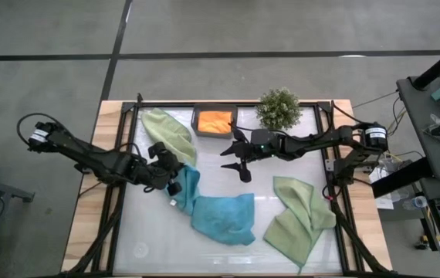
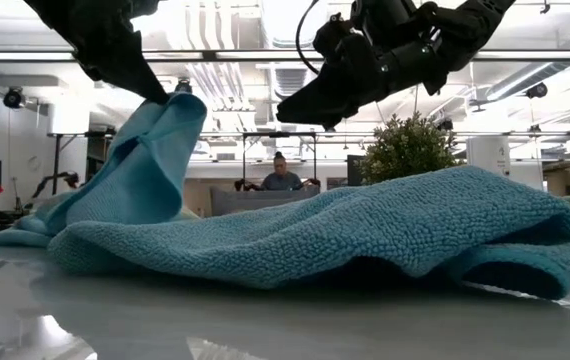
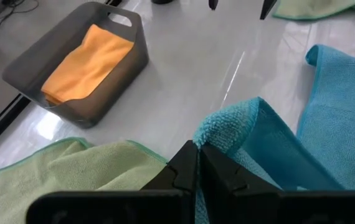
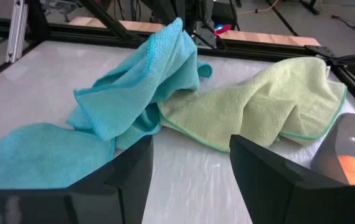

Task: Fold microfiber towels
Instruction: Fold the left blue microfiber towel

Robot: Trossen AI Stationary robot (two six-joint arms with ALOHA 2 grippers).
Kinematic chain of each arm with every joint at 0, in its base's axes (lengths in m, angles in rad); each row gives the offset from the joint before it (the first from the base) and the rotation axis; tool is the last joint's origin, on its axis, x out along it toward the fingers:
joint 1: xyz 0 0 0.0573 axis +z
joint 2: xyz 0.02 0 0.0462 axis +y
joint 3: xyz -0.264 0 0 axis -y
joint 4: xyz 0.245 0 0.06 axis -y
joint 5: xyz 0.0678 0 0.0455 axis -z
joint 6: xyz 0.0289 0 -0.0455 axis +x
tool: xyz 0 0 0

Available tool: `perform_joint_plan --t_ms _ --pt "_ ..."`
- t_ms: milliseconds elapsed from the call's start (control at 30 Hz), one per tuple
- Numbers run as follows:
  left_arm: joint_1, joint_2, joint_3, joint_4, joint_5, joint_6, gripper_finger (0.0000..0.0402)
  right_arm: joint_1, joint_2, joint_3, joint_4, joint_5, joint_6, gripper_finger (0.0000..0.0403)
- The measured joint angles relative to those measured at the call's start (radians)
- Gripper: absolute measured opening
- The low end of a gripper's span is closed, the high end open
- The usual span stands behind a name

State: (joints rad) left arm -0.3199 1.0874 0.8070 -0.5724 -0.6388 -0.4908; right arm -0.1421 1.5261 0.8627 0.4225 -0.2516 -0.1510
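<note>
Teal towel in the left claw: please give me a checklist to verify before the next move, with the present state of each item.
1. Left claw shut on a corner of the teal towel: ok.
2. Corner lifted off the table: ok.
3. Right claw open, holding nothing: ok.
4. Teal towel free of the green towel beside it: cannot tell.
5. Orange towel lying in the grey tray: ok.
</note>
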Motion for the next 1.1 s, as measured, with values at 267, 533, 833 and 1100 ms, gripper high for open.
perform_joint_plan --t_ms 267,533,833,1100 --pt "0.000 0.002 0.000 0.013 -0.001 0.001 0.0000 0.007 0.061 0.000 0.003 -0.014 0.070 0.0203" --pt "0.000 0.002 0.000 0.013 -0.067 0.002 0.0000 0.076 0.226 0.000 0.032 -0.019 0.074 0.0190" --pt "0.002 0.002 0.014 0.082 -0.211 0.027 0.0000 0.089 0.268 0.000 0.027 -0.045 0.141 0.0140" --pt "0.002 -0.004 0.018 0.173 -0.207 0.115 0.0000 0.091 0.280 0.003 -0.188 -0.083 0.109 0.0096"
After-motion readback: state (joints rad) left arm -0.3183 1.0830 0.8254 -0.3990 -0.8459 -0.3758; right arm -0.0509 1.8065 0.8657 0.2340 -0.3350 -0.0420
